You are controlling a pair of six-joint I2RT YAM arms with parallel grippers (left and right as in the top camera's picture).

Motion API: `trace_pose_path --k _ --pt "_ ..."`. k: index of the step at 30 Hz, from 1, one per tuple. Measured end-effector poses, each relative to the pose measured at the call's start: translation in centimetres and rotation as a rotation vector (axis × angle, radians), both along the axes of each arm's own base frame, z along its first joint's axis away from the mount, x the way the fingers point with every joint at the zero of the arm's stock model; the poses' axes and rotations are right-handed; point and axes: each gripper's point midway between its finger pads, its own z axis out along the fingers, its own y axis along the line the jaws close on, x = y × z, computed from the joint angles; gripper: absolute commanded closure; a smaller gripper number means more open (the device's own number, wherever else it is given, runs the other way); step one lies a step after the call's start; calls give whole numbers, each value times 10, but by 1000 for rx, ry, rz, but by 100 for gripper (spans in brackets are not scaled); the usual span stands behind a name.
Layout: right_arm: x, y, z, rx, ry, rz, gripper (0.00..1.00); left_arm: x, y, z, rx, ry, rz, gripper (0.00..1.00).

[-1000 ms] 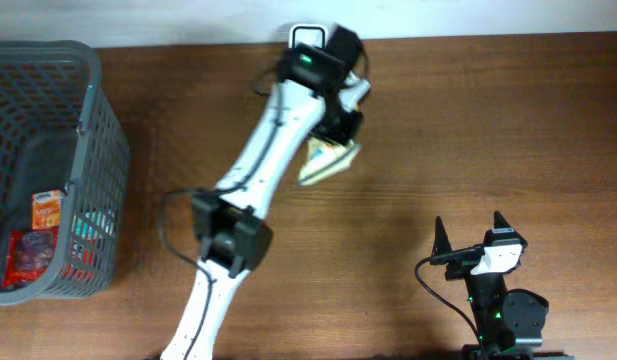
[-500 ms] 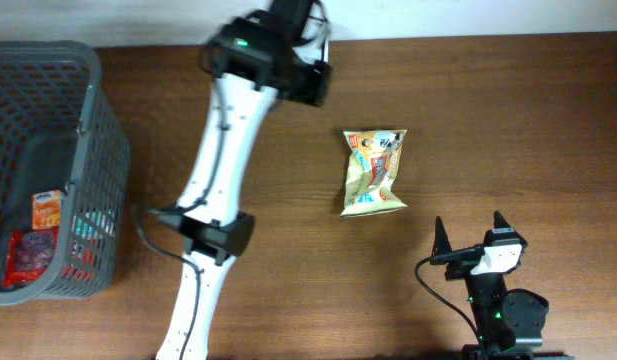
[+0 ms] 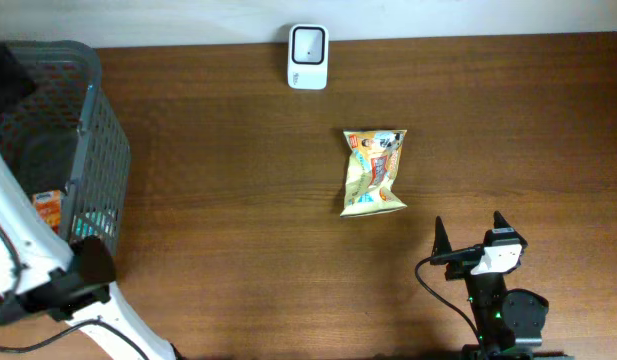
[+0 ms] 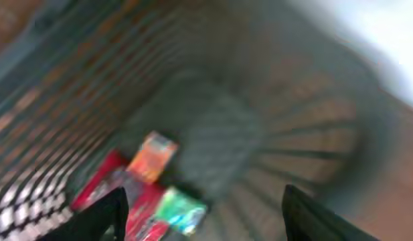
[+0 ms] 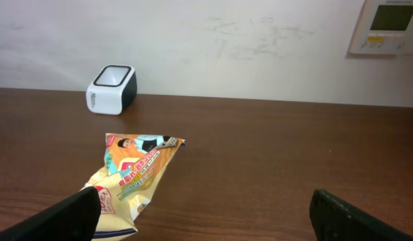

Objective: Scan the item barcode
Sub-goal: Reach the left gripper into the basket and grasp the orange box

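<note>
The item, a yellow snack bag [image 3: 373,172], lies flat on the wooden table by itself, also visible in the right wrist view [image 5: 132,184]. The white barcode scanner [image 3: 307,43] stands at the table's far edge [image 5: 111,89]. My left gripper [image 4: 206,224] hangs open over the inside of the grey basket [image 4: 293,134], nothing between its fingers; that view is blurred. My right gripper [image 5: 206,217] rests open near the front edge [image 3: 470,235], the bag just ahead of its left finger.
The grey mesh basket [image 3: 93,130] stands at the table's left end with several packets in it, among them an orange one [image 4: 152,155] and a green one [image 4: 181,211]. My left arm [image 3: 28,270] runs along the basket's near side.
My left gripper opened and let the snack bag drop onto the table. The left arm then swung from the scanner area far left to above the basket. The right arm stayed still.
</note>
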Motion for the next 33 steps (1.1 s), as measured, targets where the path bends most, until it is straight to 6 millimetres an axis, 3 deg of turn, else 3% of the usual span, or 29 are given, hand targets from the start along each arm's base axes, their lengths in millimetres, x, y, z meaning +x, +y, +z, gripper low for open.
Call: trace_pose_path --k 1,2,3,4,7,10,13,15,20,21,24,30,32,33 --pt "0 0 0 0 0 0 2 -13 26 -34 -26 114 93 28" --pt "0 0 0 0 0 0 2 -16 38 -50 -35 156 128 30" --pt "0 0 0 0 0 0 2 -24 53 -89 -67 250 175 32" --pt "0 0 0 0 0 0 2 -26 62 -121 -90 306 200 35" --pt "0 0 0 1 0 0 2 -31 63 -210 -143 432 211 43" --pt "0 0 0 0 0 0 2 -41 60 -260 -162 483 213 47" --pt "0 0 0 0 0 0 2 -43 60 -286 -151 498 170 48" --pt "0 0 0 0 0 0 2 -41 62 -296 -128 498 126 46" --pt "0 0 0 0 0 0 2 -32 71 -306 -38 511 -29 55" --pt "0 0 0 1 0 0 2 -33 73 -306 -22 522 -41 63" --pt "0 0 0 0 0 0 2 -35 76 -306 -1 546 -53 100" --pt "0 0 0 0 0 0 1 -34 74 -305 -10 542 -68 100" --pt "0 0 0 1 0 0 2 -12 67 -276 -59 431 -100 100" --pt "0 0 0 0 0 0 1 8 62 -239 -74 295 -106 100"
